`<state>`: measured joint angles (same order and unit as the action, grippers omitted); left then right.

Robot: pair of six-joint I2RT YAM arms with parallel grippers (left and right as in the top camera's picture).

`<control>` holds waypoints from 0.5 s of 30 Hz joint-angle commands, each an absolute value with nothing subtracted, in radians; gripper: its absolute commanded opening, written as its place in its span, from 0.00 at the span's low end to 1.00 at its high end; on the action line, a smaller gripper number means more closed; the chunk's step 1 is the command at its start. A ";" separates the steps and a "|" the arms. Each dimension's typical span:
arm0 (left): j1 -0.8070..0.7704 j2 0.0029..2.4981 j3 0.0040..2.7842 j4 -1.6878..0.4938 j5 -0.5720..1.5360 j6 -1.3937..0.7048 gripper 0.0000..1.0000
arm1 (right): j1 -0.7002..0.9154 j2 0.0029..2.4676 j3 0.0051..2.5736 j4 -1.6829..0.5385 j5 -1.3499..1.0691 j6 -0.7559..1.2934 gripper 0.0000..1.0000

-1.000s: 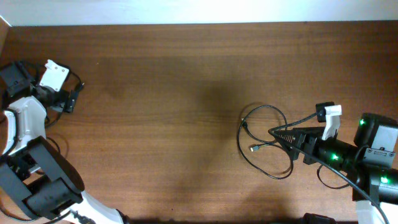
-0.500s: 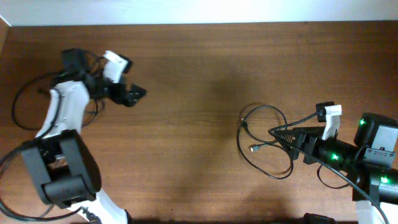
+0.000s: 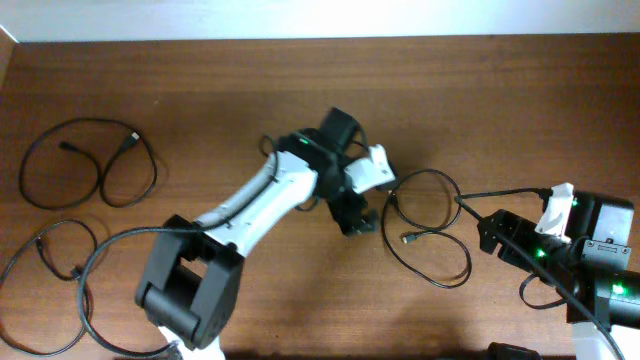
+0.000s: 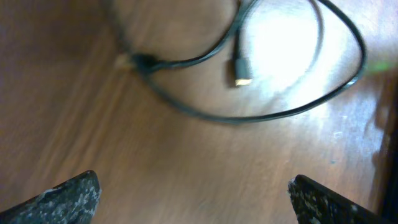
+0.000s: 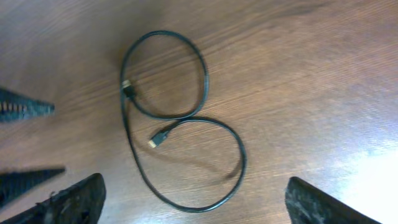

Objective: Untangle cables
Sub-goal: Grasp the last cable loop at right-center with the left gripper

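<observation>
One thin black cable (image 3: 428, 171) lies in a loose figure-eight on the wooden table, right of centre, with a plug (image 3: 408, 238) inside the loop. My left gripper (image 3: 358, 222) hangs open just left of this loop. In the left wrist view the cable (image 4: 249, 120) lies ahead of my open, empty left gripper (image 4: 196, 202). My right gripper (image 3: 485, 233) is open and empty just right of the loop. The right wrist view shows the whole cable (image 5: 204, 71) and its plug (image 5: 158, 138) beyond my right gripper (image 5: 196, 199).
Two more thin black cables lie at the far left of the table: one looped (image 3: 85, 121) at upper left, one (image 3: 66, 221) below it. The left arm's thicker wire curves past them. The table's far edge (image 3: 320, 40) meets a white wall.
My left arm has swung from the far left to the centre, beside the loop, uncovering the two cables at the left. My right gripper has drawn back to the right, off the loop, and stands open.
</observation>
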<state>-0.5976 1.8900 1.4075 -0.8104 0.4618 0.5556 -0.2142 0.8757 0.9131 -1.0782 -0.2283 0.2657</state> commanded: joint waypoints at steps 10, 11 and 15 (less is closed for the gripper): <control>-0.841 2.024 1.405 -0.628 0.448 0.705 0.99 | -0.421 0.935 0.920 -1.077 -0.072 0.310 0.99; -0.854 2.043 1.405 -0.591 0.447 0.706 0.99 | -0.439 0.942 0.920 -1.074 -0.090 0.292 0.99; -0.921 2.147 1.405 -0.395 0.395 0.673 0.99 | -0.493 0.955 0.920 -1.063 -0.154 0.233 0.99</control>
<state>-0.8871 2.0903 1.4029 -0.4507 0.4343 0.6899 -0.4797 0.9554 0.9131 -1.0664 -0.1173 0.2737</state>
